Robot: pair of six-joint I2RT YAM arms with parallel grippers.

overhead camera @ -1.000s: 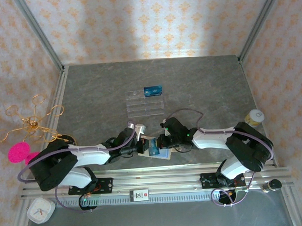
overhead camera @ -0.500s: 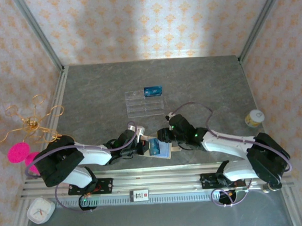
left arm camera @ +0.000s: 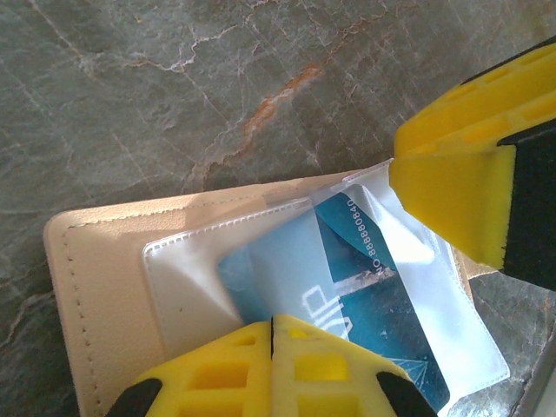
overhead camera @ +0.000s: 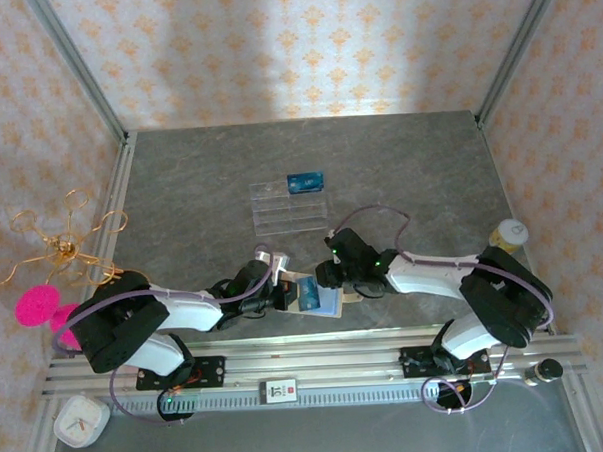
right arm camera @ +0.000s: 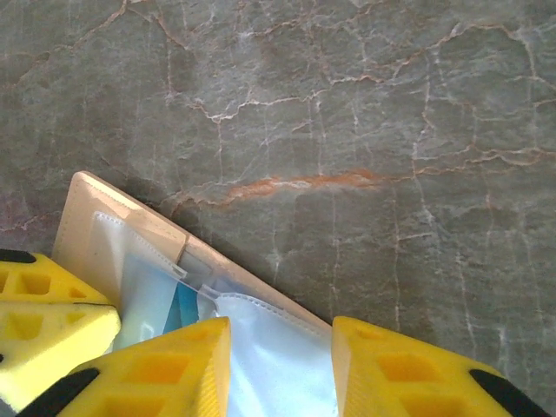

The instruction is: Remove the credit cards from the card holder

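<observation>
The card holder (left arm camera: 95,287) lies open at the near edge of the marble table (overhead camera: 200,190), caught between the two arms. The left gripper (left arm camera: 271,328) is closed tight, its tips set down on the near edge of the clear pocket, right over the blue credit card (left arm camera: 373,313) tucked inside. From the right, the right gripper (right arm camera: 280,332) stands narrowly parted, its fingers either side of the pale pocket flap. Farther off, another blue card (overhead camera: 305,181) sits at the clear compartment tray (overhead camera: 281,215).
</observation>
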